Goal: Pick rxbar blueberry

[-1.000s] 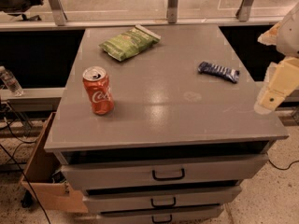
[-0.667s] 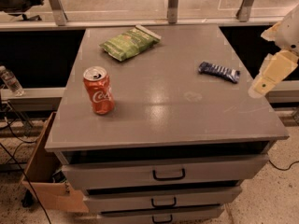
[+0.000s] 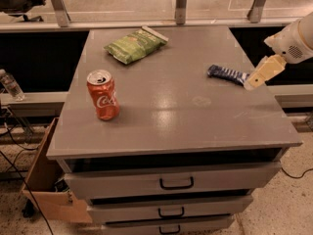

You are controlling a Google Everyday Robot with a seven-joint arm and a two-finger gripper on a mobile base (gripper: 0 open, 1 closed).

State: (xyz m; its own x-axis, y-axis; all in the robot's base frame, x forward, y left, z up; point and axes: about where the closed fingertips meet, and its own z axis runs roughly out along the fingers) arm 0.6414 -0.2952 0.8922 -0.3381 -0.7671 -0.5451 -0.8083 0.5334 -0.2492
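The rxbar blueberry is a small flat dark blue bar with pale markings, lying on the right side of the grey cabinet top. My gripper comes in from the right edge on a pale arm. Its cream tip is just at the bar's right end, covering that end. The gripper holds nothing that I can see.
An orange-red soda can stands upright at the left front. A green crinkled chip bag lies at the back left. Drawers with black handles sit below the top. A cardboard box stands on the floor at the left.
My gripper has moved up and to the left, from beside the table's right edge to the right end of the blue bar. The objects have not moved.
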